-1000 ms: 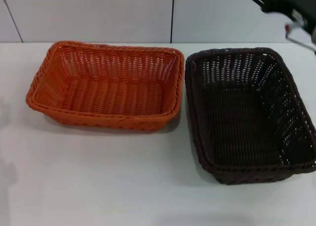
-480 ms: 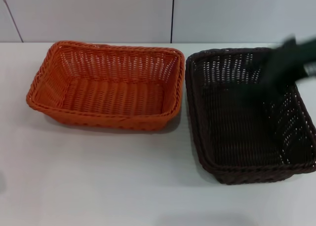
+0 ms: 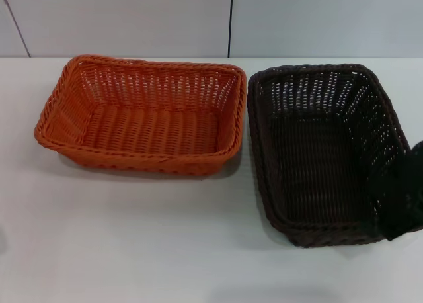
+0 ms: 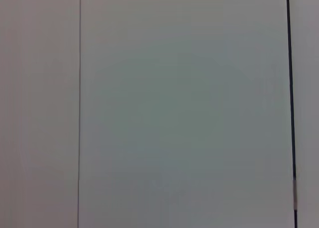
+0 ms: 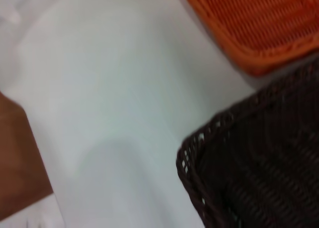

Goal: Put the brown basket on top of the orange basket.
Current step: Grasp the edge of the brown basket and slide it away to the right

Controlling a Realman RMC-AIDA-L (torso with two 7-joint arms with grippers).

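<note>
On table (image 3: 132,237), brown basket (image 3: 317,151) lengthwise front-to-back

Head view downward; right wrist close over brown basket (image 5: 259,173)

You had a white table (image 3: 165,250) carrying two woven baskets side by side: the orange basket (image 3: 142,114) on the left, the brown basket (image 3: 324,154) just beside it on the right

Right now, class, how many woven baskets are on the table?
2. The orange basket sits on the robot's left of the table; the brown basket is right beside it, on the robot's right.
</note>
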